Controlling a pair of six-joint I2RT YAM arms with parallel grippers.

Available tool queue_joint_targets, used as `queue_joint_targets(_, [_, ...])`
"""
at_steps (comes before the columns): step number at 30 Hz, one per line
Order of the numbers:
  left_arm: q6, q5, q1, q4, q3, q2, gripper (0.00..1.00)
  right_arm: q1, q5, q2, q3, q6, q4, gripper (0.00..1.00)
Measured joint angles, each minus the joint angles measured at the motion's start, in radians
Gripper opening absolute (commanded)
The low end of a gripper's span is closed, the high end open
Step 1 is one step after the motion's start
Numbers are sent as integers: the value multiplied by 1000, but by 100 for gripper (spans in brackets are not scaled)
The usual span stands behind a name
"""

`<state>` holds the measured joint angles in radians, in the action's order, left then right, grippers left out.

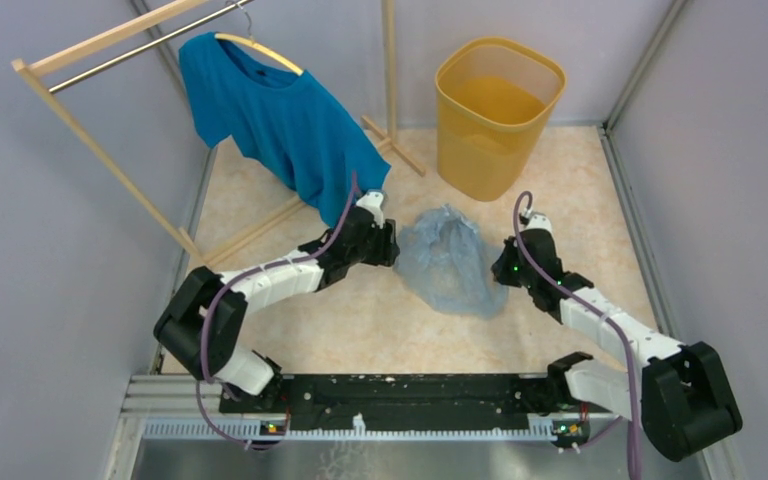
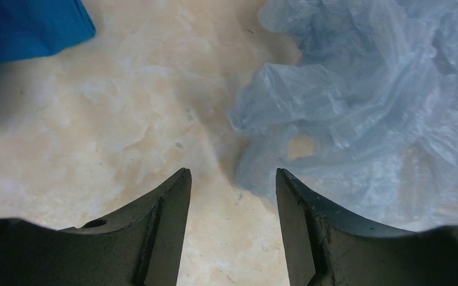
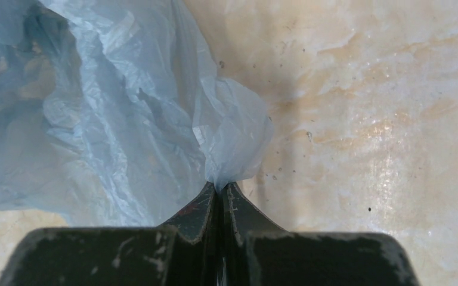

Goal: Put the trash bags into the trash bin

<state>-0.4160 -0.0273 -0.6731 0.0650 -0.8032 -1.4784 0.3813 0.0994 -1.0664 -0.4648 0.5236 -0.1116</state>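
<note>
L gripper [image 2: 232,174] gapes wide w/ nothing in it. The trash bag [image 1: 450,262] lies crumpled just off its right finger on the marbled tabletop [image 2: 125,119]. Only its wrist cam shows that gap; the top cam doesn't. R gripper [image 3: 219,189] is pinched tight on a peak of the film, seen clearly only in its own wrist cam. Counts: 1 teal T-shirt [image 1: 280,120] hanging beyond the L gripper, 1 bag, thin, glossy and wrinkly, and 1 trash bin [image 1: 480,150], yellow and tapered, upright beyond both grippers.

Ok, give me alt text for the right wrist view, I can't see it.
The right gripper, jaws shut, pinches a fold of the pale blue trash bag, which spreads crumpled to the left over the marbled beige table.
</note>
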Motion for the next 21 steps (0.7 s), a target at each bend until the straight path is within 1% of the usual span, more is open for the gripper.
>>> queue_joint_targets(2, [51, -33, 0, 14, -13, -39, 61, 0, -8, 15, 1, -8, 8, 0])
queue_joint_targets(5, [108, -42, 0, 51, -14, -65, 58, 0, -23, 31, 9, -16, 24, 0])
queue_joint_targets(7, [148, -41, -2, 90, -14, -78, 50, -2, -34, 31, 15, -19, 29, 0])
queue_joint_targets(8, [163, -40, -4, 109, -14, -83, 48, -4, -39, 31, 18, -23, 32, 0])
queue_joint_targets(10, [203, -35, -7, 151, -16, -96, 49, -5, -46, 31, 20, -26, 33, 0])
queue_joint_targets(16, [288, 23, -10, 221, -56, -166, 54, -6, -72, 31, 20, -35, 40, 0])
queue_joint_targets(21, [314, 55, -16, 266, -67, -209, 53, -6, -87, 32, 20, -36, 40, 0])
